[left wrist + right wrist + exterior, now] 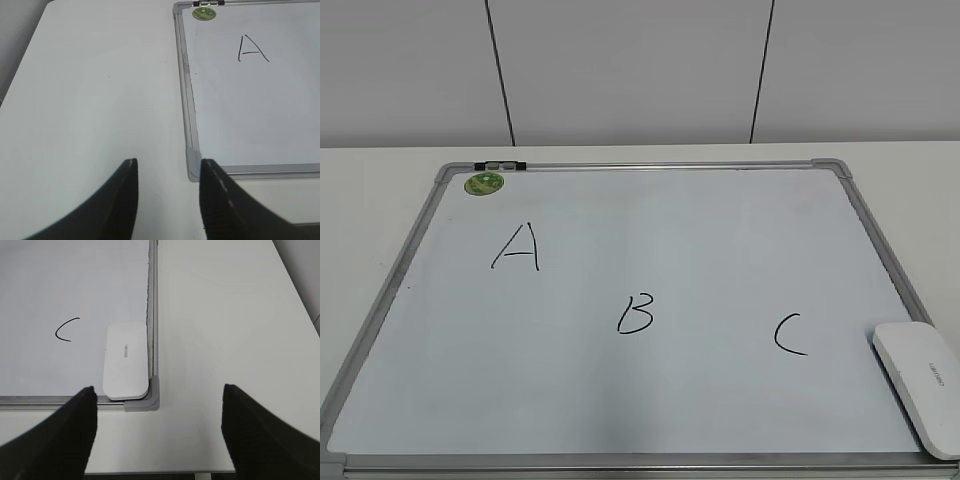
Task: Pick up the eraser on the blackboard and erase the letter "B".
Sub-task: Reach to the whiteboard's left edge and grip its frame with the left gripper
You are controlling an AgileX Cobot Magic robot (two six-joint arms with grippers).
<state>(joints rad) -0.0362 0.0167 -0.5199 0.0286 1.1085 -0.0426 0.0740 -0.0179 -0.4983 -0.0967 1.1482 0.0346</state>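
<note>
Three black letters sat on the blackboard (650,215), the letter "B" (635,313) in the middle. At its near right corner lay the eraser (126,360), flat against the frame. Both the left gripper (168,170) and right gripper (159,395) hung over the table (100,90), jaws apart, holding nothing

One eraser (920,383), three letters (636,313)

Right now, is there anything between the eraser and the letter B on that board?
Yes: the letter C sits between the eraser and the letter B; otherwise it's bare blackboard. The exterior view shows it.
</note>
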